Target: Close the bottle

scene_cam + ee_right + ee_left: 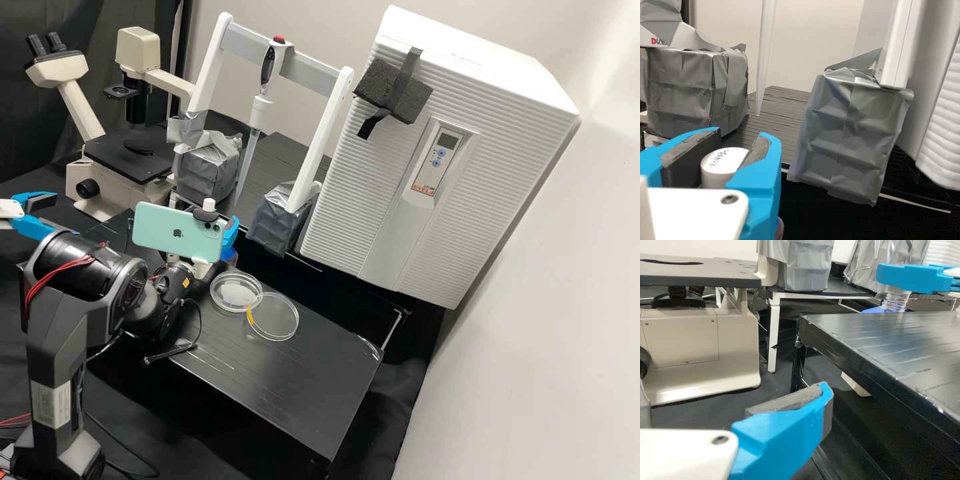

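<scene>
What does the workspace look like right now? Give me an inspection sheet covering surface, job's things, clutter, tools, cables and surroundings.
Surface: black ribbed bench, no spill seen.
Job's things: clear bottle directly under the right tool; white cap gripped above it. Whether it is seated cannot be told.
Clutter: two clear petri dishes, edges meeting.
Tools: left tool open, near the microscope; right tool shut on the cap.
Cables: red wires on an arm joint; black cable lying on the bench.
Surroundings: microscope, hanging pipette, white ribbed cabinet.
</scene>
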Controlling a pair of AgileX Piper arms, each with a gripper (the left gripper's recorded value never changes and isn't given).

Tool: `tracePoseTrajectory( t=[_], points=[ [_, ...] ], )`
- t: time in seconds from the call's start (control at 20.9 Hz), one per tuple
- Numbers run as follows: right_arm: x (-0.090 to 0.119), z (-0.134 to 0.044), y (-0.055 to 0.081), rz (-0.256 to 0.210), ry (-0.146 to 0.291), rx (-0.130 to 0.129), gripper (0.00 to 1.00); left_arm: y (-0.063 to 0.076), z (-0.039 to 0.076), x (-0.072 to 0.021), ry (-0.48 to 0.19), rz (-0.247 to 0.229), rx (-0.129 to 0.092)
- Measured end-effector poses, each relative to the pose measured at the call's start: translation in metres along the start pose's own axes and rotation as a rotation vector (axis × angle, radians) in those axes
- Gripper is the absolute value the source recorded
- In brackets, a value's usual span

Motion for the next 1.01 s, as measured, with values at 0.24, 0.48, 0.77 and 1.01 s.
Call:
tracePoseTrajectory(
  t=[0.24, 0.48, 0.77, 1.01],
  points=[
    [0.0000, 0.0000, 0.0000, 0.000, 0.000, 0.000, 0.00, 0.0003, -0.0005, 0.0000, 0.005, 0.003, -0.003],
    [0.0002, 0.0002, -0.0002, 0.003, 0.003, 0.000, 0.00, 0.0005, -0.0008, 0.0000, 0.009, 0.006, -0.005],
    [-0.0024, 0.0034, -0.0043, -0.001, -0.001, 0.001, 0.00, 0.0025, -0.0013, 0.0015, 0.007, 0.012, 0.000],
    [-0.0068, 0.0059, -0.0077, -0.008, -0.006, 0.002, 0.00, 0.0035, -0.0015, 0.0022, 0.006, 0.016, 0.002]
  ],
)
